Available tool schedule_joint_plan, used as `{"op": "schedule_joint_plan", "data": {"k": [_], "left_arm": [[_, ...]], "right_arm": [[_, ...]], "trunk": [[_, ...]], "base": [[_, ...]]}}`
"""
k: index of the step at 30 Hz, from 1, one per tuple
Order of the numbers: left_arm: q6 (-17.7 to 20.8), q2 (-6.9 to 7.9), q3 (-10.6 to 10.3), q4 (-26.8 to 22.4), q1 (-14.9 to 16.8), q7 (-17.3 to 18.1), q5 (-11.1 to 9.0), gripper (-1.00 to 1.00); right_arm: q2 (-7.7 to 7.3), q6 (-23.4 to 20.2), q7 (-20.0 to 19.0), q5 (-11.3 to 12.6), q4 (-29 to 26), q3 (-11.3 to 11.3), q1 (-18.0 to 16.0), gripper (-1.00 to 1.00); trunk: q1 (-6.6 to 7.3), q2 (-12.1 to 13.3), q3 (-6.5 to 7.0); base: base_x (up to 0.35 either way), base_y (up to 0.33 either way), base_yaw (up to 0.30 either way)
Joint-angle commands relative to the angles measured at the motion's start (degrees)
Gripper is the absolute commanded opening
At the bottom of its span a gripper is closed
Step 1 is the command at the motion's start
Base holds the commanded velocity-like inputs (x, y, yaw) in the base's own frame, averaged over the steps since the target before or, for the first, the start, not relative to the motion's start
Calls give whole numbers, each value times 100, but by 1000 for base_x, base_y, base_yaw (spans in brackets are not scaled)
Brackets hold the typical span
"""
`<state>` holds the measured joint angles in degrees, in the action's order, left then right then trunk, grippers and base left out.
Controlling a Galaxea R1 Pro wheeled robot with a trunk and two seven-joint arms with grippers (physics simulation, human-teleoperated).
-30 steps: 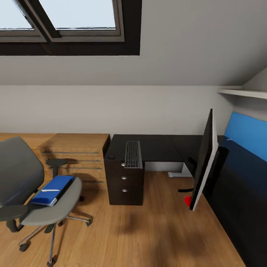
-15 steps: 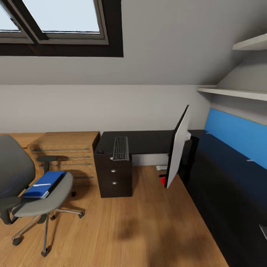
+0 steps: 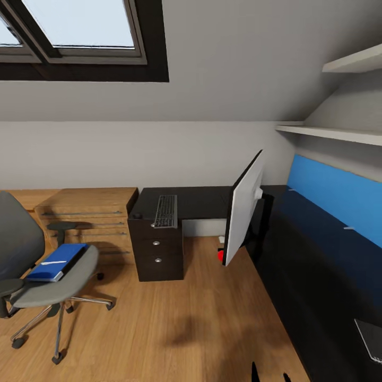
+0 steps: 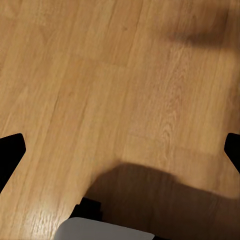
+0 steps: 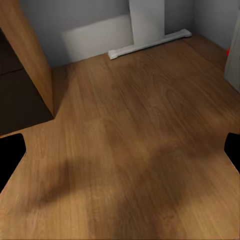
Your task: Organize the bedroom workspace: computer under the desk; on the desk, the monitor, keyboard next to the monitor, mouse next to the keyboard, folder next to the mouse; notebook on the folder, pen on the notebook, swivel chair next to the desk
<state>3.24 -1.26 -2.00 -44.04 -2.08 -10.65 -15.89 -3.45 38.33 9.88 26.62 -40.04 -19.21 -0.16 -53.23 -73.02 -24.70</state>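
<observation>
1. Left wrist view looks down on bare wood floor (image 4: 100,90); the left end effector (image 4: 120,150) has its 2 black fingertips at opposite edges of the picture, wide apart, with nothing between them.
2. Right wrist view shows the right end effector (image 5: 120,150) spread the same way, empty, over floor near a white bench leg (image 5: 147,20).
3. Head view, nearest on the left: the chair (image 3: 50,284) stands on open floor, well apart from the bench (image 3: 318,260).
4. On its seat lies the folder (image 3: 55,261), with a thin white object on top that is too small to name. Its long axis runs away from the robot, slanting toward the bench.
5. My judgement: the folder lies forward and to the left, so the left arm is the nearer one for it.
6. Farther on, the monitor (image 3: 241,209) is seen edge-on, grey back showing, at the inner edge of the bench's long right wing; I cannot tell whether it rests on the top.
7. Farthest, the keyboard (image 3: 166,211) lies on the short wing above the drawers (image 3: 156,252), long axis pointing away from the robot, well apart from the monitor.
</observation>
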Motion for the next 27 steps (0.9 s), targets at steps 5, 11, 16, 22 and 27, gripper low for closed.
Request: {"op": "schedule_joint_plan", "data": {"k": [5,11,16,22,27], "left_arm": [[25,3,-20,-18,-3,-43,-46,100],[19,3,-20,-17,-3,-43,-45,100],[-11,3,-22,-17,-3,-43,-45,100],[-459,4,-35,177,-3,-41,-40,100],[-619,19,-38,246,-4,-34,-29,100]], "right_arm": [[-496,-2273,622,41,-2059,90,-1,100],[-666,-5117,917,37,-4093,1039,-68,100],[-692,-6878,968,35,-4577,1508,-872,100],[-781,-7496,939,-195,-3921,1603,-1798,100],[-1031,-6868,282,-731,-2471,1613,-2236,100]], "trunk": [[-1,-3,-5],[-1,-3,-5],[-1,-3,-5],[-1,-3,-5],[-1,-3,-5]], "base": [[0,-3,0],[0,0,0],[0,-39,0],[0,-277,0],[0,-343,0]]}}
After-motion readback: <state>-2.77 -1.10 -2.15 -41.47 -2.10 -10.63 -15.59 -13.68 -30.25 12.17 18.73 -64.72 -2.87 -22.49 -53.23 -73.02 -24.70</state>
